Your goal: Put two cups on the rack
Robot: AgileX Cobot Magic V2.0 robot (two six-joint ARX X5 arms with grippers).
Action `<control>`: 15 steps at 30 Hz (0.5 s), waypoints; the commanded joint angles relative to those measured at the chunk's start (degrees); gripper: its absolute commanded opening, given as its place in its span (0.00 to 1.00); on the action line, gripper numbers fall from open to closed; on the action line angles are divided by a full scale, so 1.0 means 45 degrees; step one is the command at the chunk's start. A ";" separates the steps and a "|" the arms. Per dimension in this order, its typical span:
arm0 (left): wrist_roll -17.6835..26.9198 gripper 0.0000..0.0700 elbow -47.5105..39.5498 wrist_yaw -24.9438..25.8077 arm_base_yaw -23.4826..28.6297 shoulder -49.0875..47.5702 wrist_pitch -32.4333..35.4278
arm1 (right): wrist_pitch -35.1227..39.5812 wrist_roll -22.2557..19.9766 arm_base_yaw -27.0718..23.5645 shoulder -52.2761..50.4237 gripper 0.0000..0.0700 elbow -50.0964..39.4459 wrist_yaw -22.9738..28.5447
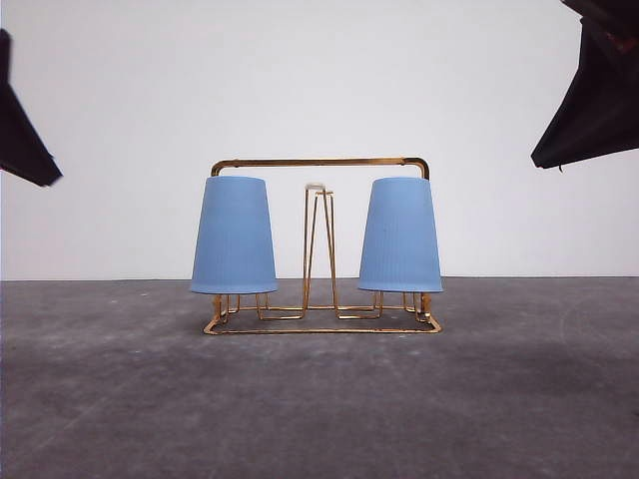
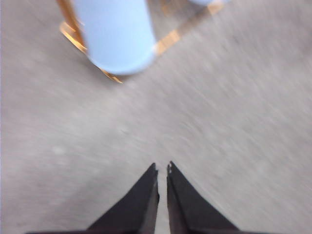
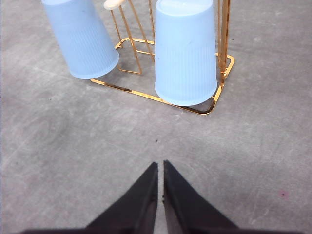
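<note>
Front view: the rack [image 1: 321, 165], a gold wire stand, sits on the grey surface [image 1: 319, 399] near the middle of the scene, before a white wall [image 1: 319, 80]. Two blue cups hang upside down on its outer prongs: the left cup [image 1: 234, 236] at the rack's left end, the right cup [image 1: 400, 236] at its right end. Their rims ride just above the wire base. Between them the centre prongs [image 1: 319, 239] stand bare, white-tipped. Both cups reach nearly to the rack's top bar. Dark parts of the two arms show at the upper corners, well apart from the rack.

Left wrist view (blurred): the left claw [image 2: 162, 168] hangs over bare surface, its fingers almost together with only a thin gap, gripping nothing. One cup [image 2: 117, 34] and a corner of the rack base [image 2: 168, 41] lie ahead of it.

Right wrist view: the right claw [image 3: 160, 165] likewise has its fingers nearly touching, with nothing between them, above bare surface. Ahead stand both cups [image 3: 185, 53] on the rack [image 3: 214, 105], apart from the claw.
</note>
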 commanded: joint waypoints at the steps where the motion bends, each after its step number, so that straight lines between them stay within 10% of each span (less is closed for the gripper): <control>1: -0.0662 0.02 -0.0910 -0.0003 0.0319 -0.0948 0.0952 | 0.0165 -0.0146 0.0058 0.0029 0.02 0.0068 0.0009; 8: -0.2287 0.02 -0.4821 -0.2057 0.1892 -0.5919 0.4889 | 0.0165 -0.0146 0.0058 0.0029 0.02 0.0070 0.0010; 15: -0.3064 0.02 -0.6838 -0.3841 0.2645 -0.9310 0.5156 | 0.0165 -0.0146 0.0058 0.0029 0.02 0.0068 0.0009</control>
